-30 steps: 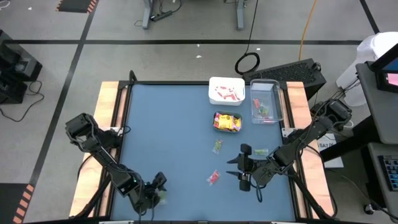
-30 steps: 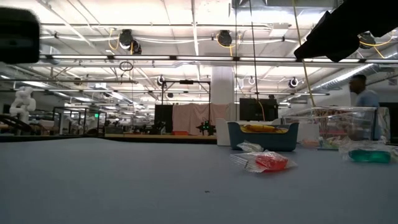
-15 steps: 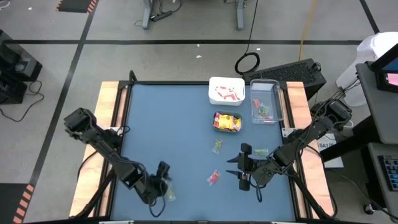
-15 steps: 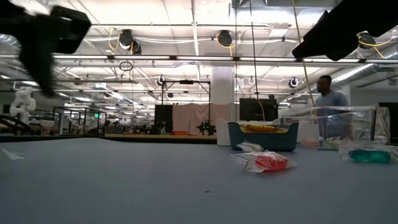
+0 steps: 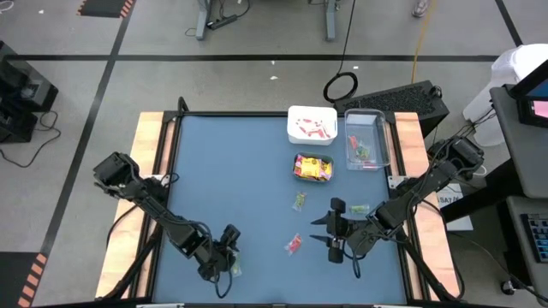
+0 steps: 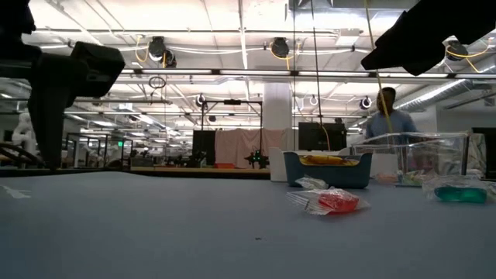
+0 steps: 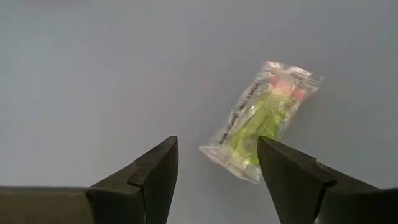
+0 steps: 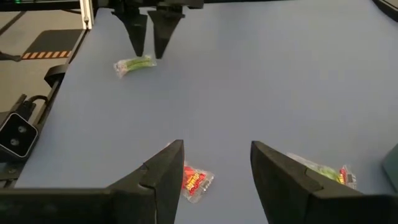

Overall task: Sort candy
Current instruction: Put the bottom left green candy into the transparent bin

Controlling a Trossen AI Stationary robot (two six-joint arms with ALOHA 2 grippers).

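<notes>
- High view, sorting under way: the white container [image 5: 312, 125] at the far edge of the blue table [image 5: 231, 180] already holds red-printed candy, the clear container [image 5: 366, 139] beside it holds green pieces, and the small teal container [image 5: 313, 168] just in front of them is packed with yellow packets.
- Four sweets are still loose on the table: a green candy [image 7: 258, 119] near the front left, a red candy [image 5: 294, 245] near the front centre, a green one [image 5: 299, 201] between that and the teal container, and one more [image 5: 360, 209] by the right arm.
- Left wrist view: the left tool [image 7: 214, 163] hangs above the front-left green candy with its fingers spread and nothing between them; one finger's tip overlaps the wrapper's edge in this view, contact uncertain.
- Right wrist view: the right tool [image 8: 214, 163] waits near the front right, fingers likewise apart and empty, the red candy just below it.
- Judgement: most of the sorting looks done; four pieces remain to carry to their containers.
</notes>
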